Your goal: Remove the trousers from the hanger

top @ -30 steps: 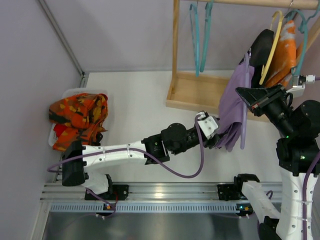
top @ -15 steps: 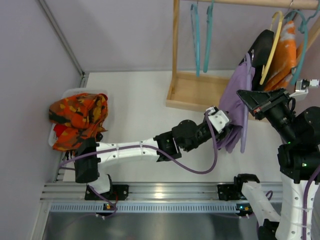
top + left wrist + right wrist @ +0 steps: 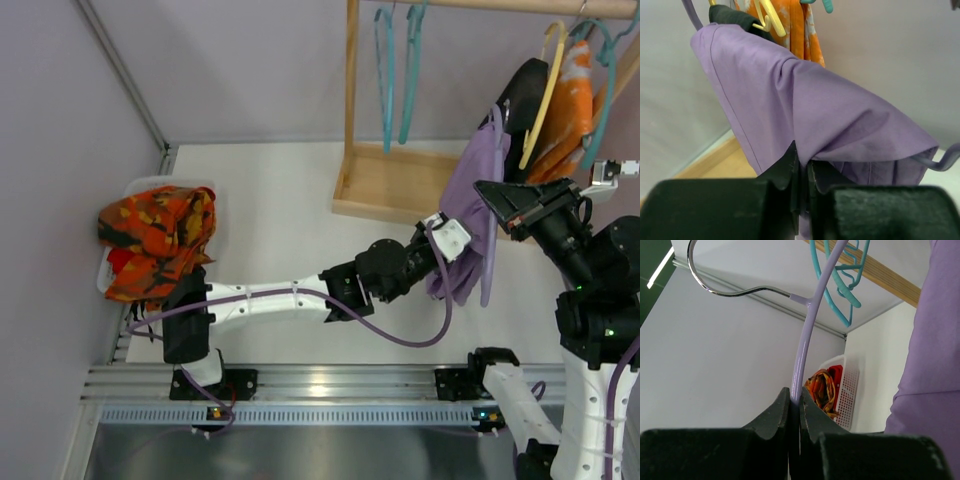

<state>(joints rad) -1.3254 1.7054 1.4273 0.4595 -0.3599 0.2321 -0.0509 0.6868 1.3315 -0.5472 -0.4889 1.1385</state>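
The lavender trousers (image 3: 468, 205) hang folded over the lavender hanger (image 3: 489, 255) at the right, in front of the rack. My left gripper (image 3: 458, 248) reaches in from the left and is shut on a fold of the trousers (image 3: 815, 100); in the left wrist view the cloth is pinched between the black fingers at the left gripper (image 3: 802, 159). One end of the hanger (image 3: 936, 162) pokes out from under the cloth. My right gripper (image 3: 485, 190) is shut on the hanger (image 3: 805, 350) just below its silver hook (image 3: 715, 290), as the right gripper (image 3: 795, 396) shows.
A wooden rack (image 3: 352, 100) stands at the back with teal hangers (image 3: 395, 70), a yellow hanger (image 3: 545, 85), an orange garment (image 3: 572, 90) and a black garment (image 3: 522, 95). A white basket (image 3: 140, 185) of orange patterned clothes (image 3: 155, 240) sits at the left.
My left arm has stretched further right into the trousers and its jaws have closed on the cloth. The right gripper rose slightly with the hanger, then held still.
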